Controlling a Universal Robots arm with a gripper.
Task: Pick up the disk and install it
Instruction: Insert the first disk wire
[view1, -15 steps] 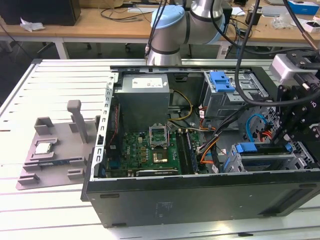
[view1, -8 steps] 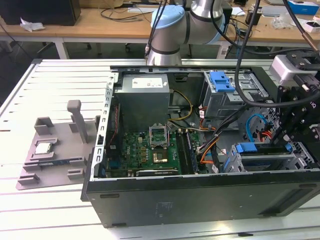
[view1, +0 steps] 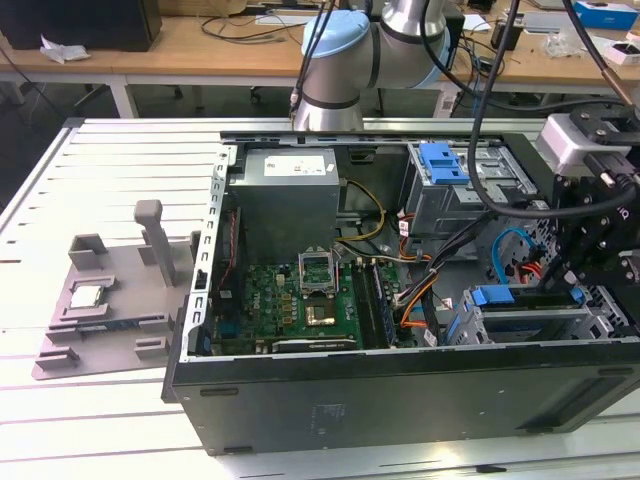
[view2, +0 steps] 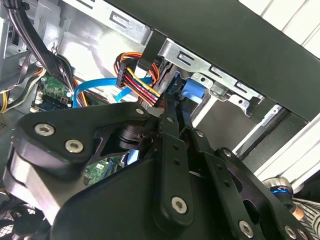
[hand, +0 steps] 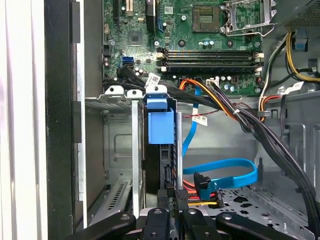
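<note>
In the exterior view, case (view1: 400, 400): open, lying on a slatted table (view1: 100, 440), board (view1: 290, 295) facing up
Gripper (view1: 578, 292): at the exterior view's right, lowered into the case over the lower drive bay
Disk (view1: 495, 296): in that bay, on edge between the metal walls, its blue frame end showing, just beside the gripper
Upper bay: carries a blue latch (view1: 443, 162), well apart from the gripper
Grey fixture (view1: 110, 330): on the table at the exterior view's left, outside the case

In the second wrist view, gripper (view2: 177, 112): the two black fingers (view2: 169, 125) are drawn together, almost no gap, with the tips at the bay mouth
Disk (view2: 191, 92): a patch of blue frame shows just past the tips; I cannot tell whether they touch
Cables: a red-yellow-black bundle (view2: 142, 85) and a flat blue one (view2: 95, 90) run close beside the fingers

In the first wrist view, disk (hand: 160, 127): upright in the bay and seated between the walls (hand: 117, 145)
Gripper (hand: 175, 202): in line with the disk's near edge, fingers together
Blue cable (hand: 225, 167): loops beside the bay
Board (hand: 200, 30): beyond the bay
</note>
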